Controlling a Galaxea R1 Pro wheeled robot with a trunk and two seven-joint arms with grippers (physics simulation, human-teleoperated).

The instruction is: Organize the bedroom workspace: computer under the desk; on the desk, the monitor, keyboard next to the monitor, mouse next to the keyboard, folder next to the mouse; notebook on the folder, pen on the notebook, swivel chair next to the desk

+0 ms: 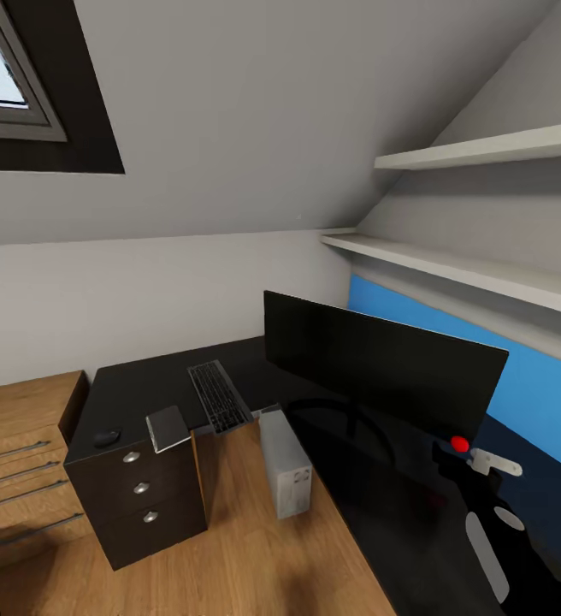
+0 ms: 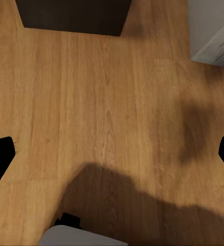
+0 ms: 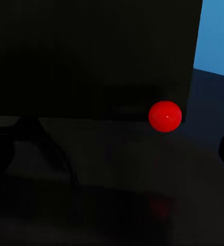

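Your right gripper, whose grip you cannot judge here, hangs beside the monitor, which stands on the desk near the keyboard, so reaching past risks nudging it.

Wooden floor; computer corner

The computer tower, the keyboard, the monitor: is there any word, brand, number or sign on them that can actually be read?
No text reads anywhere in these views.
Computer: faint marks on its end panel, too small and blurred to read.
Keyboard: key legends too small to make out.
Monitor: no lettering, a plain red dot at its lower corner.
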